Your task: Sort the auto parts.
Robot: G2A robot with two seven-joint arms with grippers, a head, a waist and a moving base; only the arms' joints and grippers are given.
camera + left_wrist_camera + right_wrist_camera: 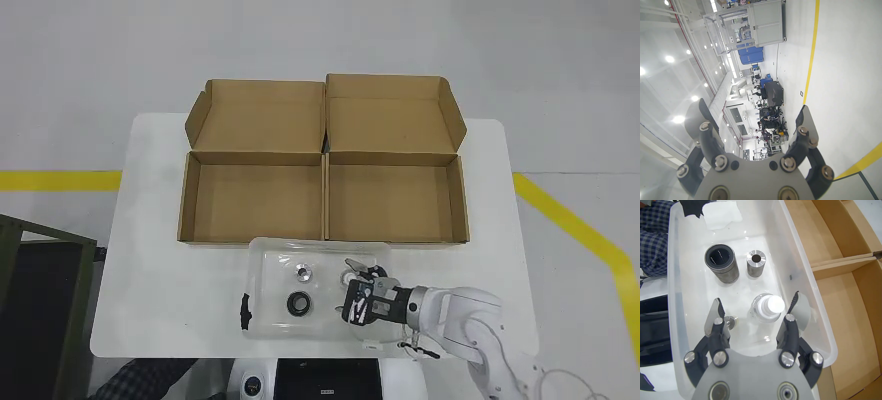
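**Cardboard boxes both bare, so the sort had barely kicked off**

Quick status on the auto parts job. Both open boxes at the far side of the tabletop (140,230), the left box (252,203) and the right box (395,203), showed nothing but bare cardboard floor. As far as I could judge, zero parts had been sorted and the whole lot was left to do.

Everything sat in the clear plastic bin (800,249) on the near side, just in front of the boxes. I counted four bits in there:
- a black bearing sleeve (721,262), standing on end
- a steel bushing (755,263) just beside it, also upright
- a white-capped part (775,306) on a clear base
- a small silver disc (730,322) lying flat

The right hand (756,297) hung above the bin with its fingers spread wide and nothing in them. The white-capped part sat between the two fingers, closer to one than the other and not touching either as far as I could tell. The silver disc lay just beside the other finger. My guess was that the white-capped part was first up for a grab.

The left hand (753,105) was also wide open and empty, pointed off at the room rather than at the bin.
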